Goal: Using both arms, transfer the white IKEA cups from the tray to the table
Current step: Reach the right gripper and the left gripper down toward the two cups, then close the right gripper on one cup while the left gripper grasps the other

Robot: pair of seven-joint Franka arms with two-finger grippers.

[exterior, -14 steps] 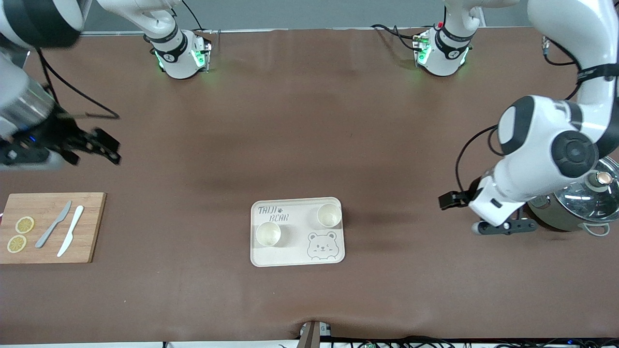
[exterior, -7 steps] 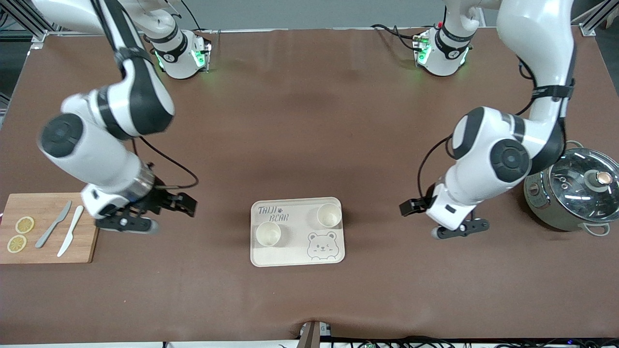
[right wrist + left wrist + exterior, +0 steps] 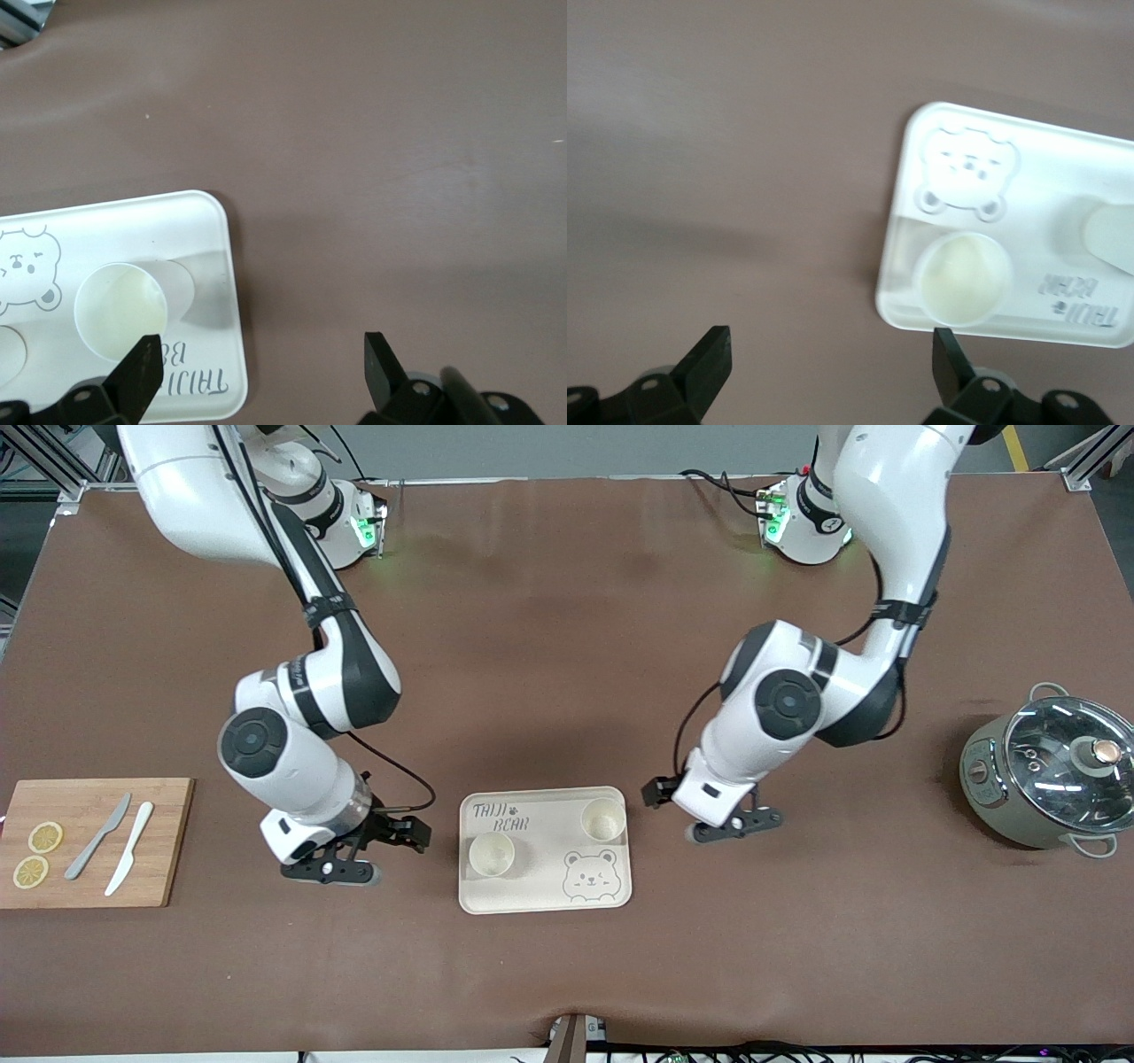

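Note:
Two white IKEA cups stand upright on the bear tray point(image 3: 611, 895). One cup point(image 3: 492, 854) is at the right arm's end of the tray. The other cup point(image 3: 603, 820) is at the left arm's end, farther from the front camera. My right gripper point(image 3: 330, 871) hangs open and empty over the table beside the tray. In the right wrist view it point(image 3: 261, 359) is over the tray's edge point(image 3: 232, 292), close to the near cup point(image 3: 121, 312). My left gripper point(image 3: 733, 828) is open and empty beside the tray's other end. In the left wrist view it point(image 3: 830, 359) is just off the tray point(image 3: 908, 190), near a cup point(image 3: 964, 279).
A wooden cutting board point(image 3: 168, 841) with lemon slices point(image 3: 37, 855) and two knives point(image 3: 115, 849) lies at the right arm's end. A grey-green pot with a glass lid point(image 3: 1054, 771) stands at the left arm's end.
Both arms have swung in from the table's ends toward the tray and lowered. The cups and tray have not moved.

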